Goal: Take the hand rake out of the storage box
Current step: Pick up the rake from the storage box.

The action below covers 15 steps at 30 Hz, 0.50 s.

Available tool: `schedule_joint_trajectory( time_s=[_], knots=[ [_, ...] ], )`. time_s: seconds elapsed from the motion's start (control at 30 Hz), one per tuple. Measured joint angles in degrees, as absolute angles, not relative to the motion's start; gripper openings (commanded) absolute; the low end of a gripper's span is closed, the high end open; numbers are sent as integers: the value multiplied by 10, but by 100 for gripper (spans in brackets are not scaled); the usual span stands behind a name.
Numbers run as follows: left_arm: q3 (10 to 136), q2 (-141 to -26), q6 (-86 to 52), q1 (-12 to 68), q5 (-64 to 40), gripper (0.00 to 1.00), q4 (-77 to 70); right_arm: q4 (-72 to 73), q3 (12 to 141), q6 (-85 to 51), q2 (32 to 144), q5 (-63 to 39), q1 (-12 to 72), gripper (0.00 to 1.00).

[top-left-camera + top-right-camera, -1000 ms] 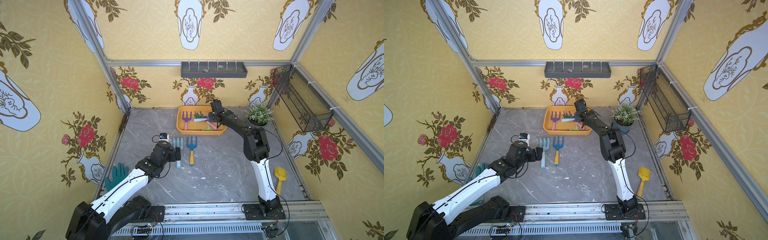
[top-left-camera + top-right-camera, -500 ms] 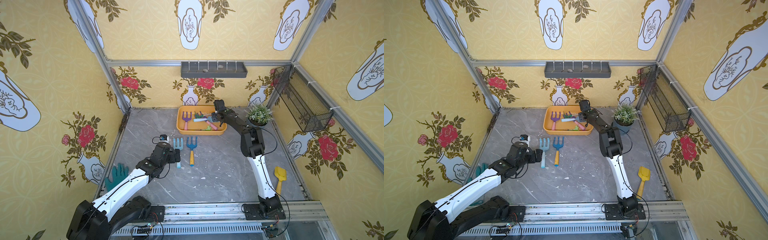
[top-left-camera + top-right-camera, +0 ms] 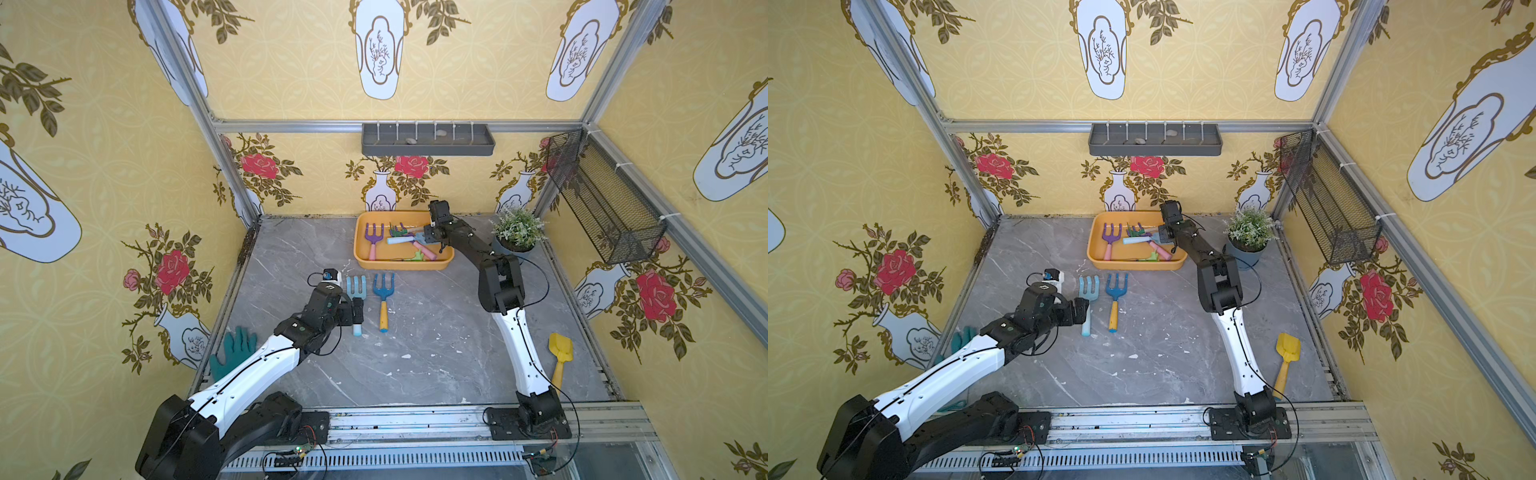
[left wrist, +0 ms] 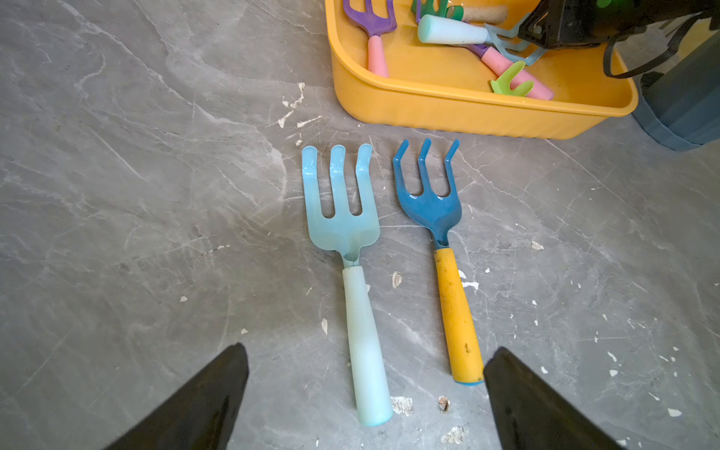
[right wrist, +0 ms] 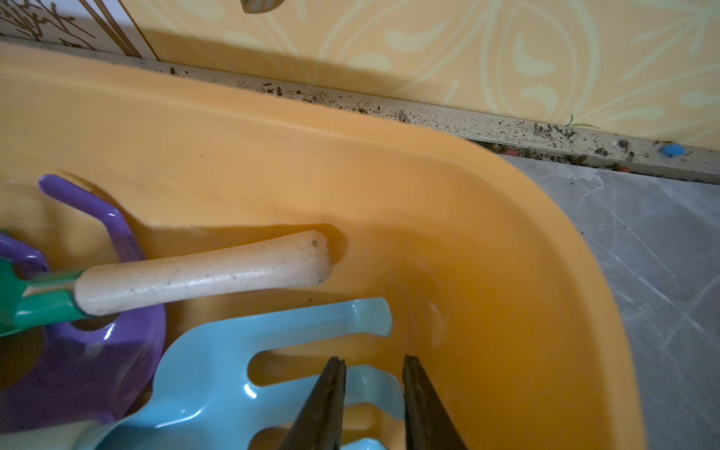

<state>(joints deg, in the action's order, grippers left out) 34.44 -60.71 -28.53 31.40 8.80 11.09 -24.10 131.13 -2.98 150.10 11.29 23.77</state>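
Grey marble tabletop (image 3: 436,332) below me, and at its far edge, against the wall, sits the orange-yellow storage box (image 3: 399,264), with a potted plant (image 3: 517,230) just beside it. My right arm reaches over the box, and my right pincer (image 5: 373,358) is down inside near the plant end. Its fingers are set narrow on either side of the middle tine of the hand rake (image 5: 218,374), the pale blue one, which lies in the box across a purple rake (image 5: 78,374). Pinched or not, I cannot tell. A wooden-handled green rake (image 5: 202,272) lies alongside. My left pincer (image 4: 370,348) hangs released, jaws wide, over the handle ends of a second pale blue rake (image 4: 346,218) and a dark blue rake (image 4: 428,202), side by side on the table in front of the box.
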Motion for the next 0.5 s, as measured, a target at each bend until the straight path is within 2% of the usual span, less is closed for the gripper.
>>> schedule_joint_trajectory(
  time_s=[0.1, 0.17, 0.5],
  knots=[
    [344, -605, -285, 314, 89, 100, 112, -231, 1296, -31, 1493, 110, 236, 6],
    [344, -601, -286, 314, 90, 100, 113, -225, 1287, -34, 1485, 100, 236, 2],
    [334, -551, -290, 314, 99, 100, 134, -191, 1195, -33, 1402, 96, 238, 0]
  ],
)
